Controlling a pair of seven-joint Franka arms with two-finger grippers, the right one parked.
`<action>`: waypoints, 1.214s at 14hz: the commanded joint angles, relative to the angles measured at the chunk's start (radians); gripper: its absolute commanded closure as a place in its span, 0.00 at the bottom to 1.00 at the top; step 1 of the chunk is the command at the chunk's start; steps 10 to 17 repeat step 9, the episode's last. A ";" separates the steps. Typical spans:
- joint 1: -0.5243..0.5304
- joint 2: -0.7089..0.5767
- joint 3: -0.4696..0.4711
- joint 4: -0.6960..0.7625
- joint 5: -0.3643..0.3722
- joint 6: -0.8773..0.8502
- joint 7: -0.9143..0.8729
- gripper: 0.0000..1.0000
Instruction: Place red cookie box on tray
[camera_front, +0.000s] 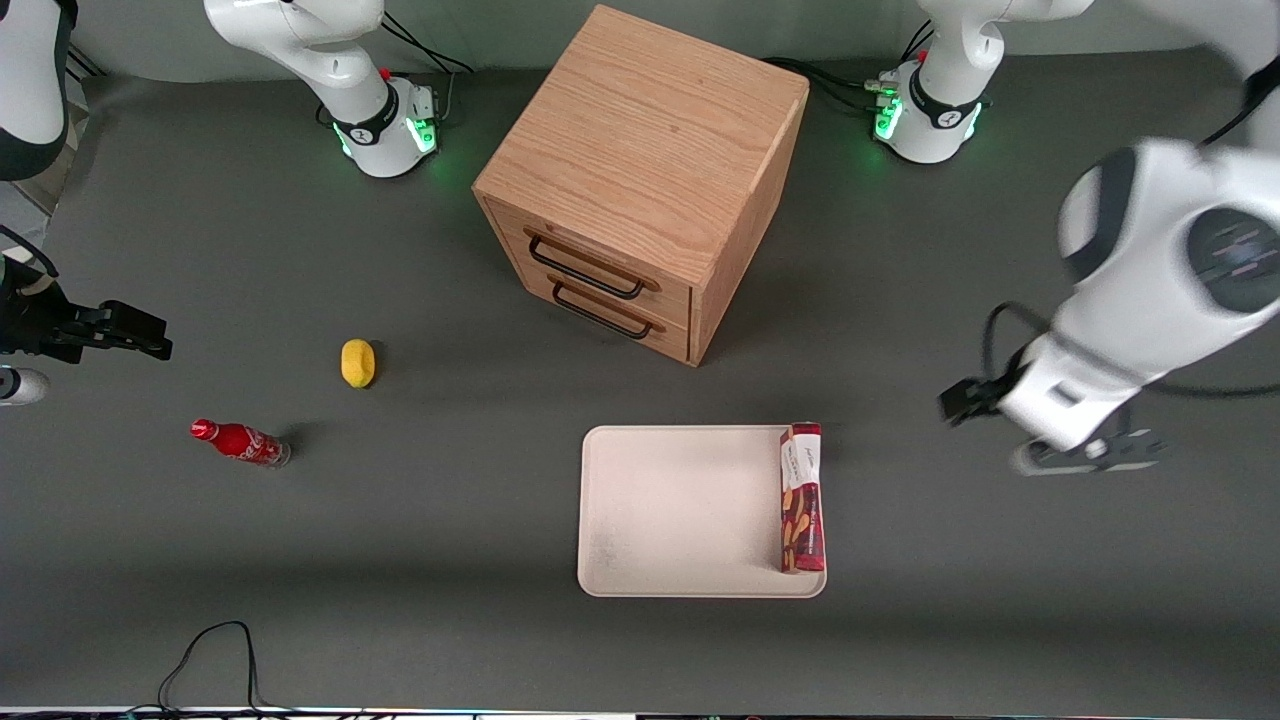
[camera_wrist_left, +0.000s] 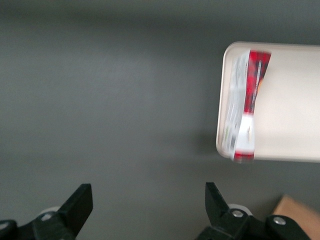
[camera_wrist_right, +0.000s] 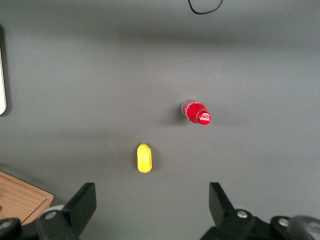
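Note:
The red cookie box lies on the cream-white tray, along the tray's rim toward the working arm's end, with its white panel end pointing toward the cabinet. My left gripper hovers over bare table, away from the tray toward the working arm's end. It is open and empty. In the left wrist view the open gripper has only grey table between its fingers. The box and the tray show apart from it.
A wooden two-drawer cabinet stands farther from the front camera than the tray. A yellow object and a small red soda bottle lie toward the parked arm's end. A black cable loops at the table's near edge.

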 joint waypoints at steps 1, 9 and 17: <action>0.060 -0.136 0.001 -0.084 -0.035 -0.079 0.063 0.00; 0.114 -0.300 0.042 -0.138 -0.032 -0.208 0.237 0.00; 0.114 -0.300 0.042 -0.138 -0.032 -0.208 0.237 0.00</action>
